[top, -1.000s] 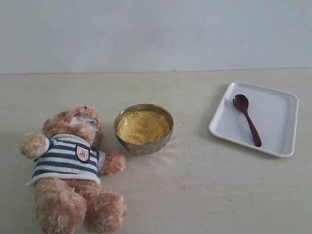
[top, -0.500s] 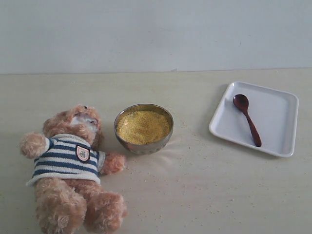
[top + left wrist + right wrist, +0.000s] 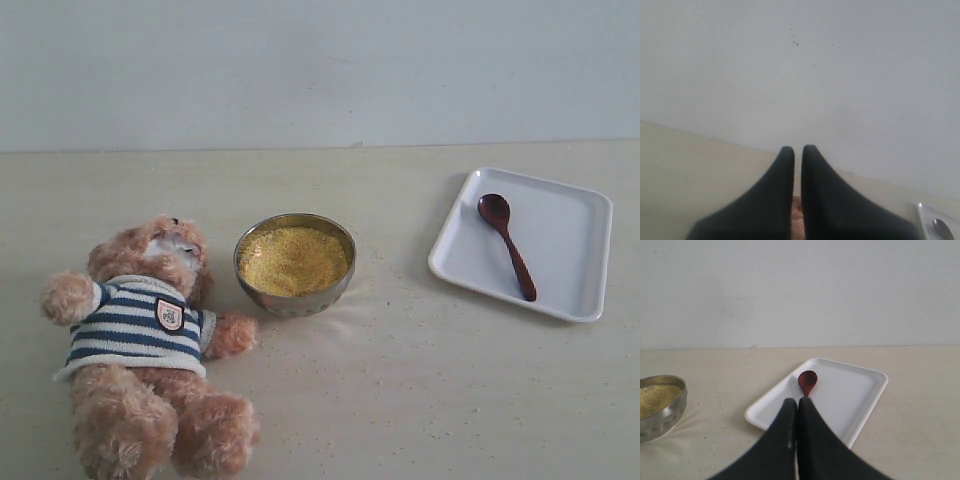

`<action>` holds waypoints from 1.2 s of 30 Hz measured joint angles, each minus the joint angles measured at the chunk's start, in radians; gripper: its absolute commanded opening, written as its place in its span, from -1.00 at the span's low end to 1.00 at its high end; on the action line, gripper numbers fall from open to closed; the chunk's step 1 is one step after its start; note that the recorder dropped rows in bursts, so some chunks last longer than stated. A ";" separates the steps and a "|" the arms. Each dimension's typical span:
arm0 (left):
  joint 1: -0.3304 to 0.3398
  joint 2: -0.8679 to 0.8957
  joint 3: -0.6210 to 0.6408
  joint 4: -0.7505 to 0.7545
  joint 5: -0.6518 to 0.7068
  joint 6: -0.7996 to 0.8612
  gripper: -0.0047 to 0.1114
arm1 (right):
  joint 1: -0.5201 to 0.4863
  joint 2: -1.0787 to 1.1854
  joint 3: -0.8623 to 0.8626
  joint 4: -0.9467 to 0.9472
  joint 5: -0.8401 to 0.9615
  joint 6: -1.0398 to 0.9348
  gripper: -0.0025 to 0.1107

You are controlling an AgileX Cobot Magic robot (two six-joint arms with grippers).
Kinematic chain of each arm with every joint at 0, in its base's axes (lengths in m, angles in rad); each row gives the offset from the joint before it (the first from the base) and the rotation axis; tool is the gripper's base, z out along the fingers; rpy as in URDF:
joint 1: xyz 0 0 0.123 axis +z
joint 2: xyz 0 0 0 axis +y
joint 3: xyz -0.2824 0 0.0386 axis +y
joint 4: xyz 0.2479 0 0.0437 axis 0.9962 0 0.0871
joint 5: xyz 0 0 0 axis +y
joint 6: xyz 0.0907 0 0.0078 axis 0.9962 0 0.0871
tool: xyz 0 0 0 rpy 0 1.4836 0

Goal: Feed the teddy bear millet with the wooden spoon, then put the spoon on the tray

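Nothing on the table moved. Bear (image 3: 150, 330) left of millet (image 3: 293, 260) bowl (image 3: 290, 301); tray (image 3: 570, 250) holding spoon (image 3: 508, 246) right of bowl. Left pincer (image 3: 797, 150) and right pincer (image 3: 798, 401) pressed together, empty.

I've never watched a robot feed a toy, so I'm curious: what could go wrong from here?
The wooden spoon lies flat on the tray; its slim handle may slip from a pinch. The millet fills its bowl nearly to the rim, so scooping could spill more grains.
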 measured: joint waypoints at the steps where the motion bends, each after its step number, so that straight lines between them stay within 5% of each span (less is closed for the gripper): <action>1: 0.000 0.000 0.000 0.000 -0.010 0.002 -0.83 | 0.000 0.000 0.000 0.000 0.000 0.000 -0.96; 7: 0.000 0.000 0.000 0.082 -0.044 -0.042 -0.83 | 0.000 0.000 0.000 0.000 0.000 0.000 -0.96; 14: 0.000 0.000 0.009 0.791 -0.066 -0.803 -0.83 | 0.000 0.000 0.000 0.000 0.000 0.000 -0.96; 19: 0.000 0.000 0.043 1.042 -0.109 -1.115 -0.83 | 0.000 0.000 0.000 0.000 0.000 0.000 -0.96; 36: 0.000 0.000 0.043 1.205 -0.154 -1.172 -0.83 | 0.000 0.000 0.000 0.000 0.000 0.000 -0.96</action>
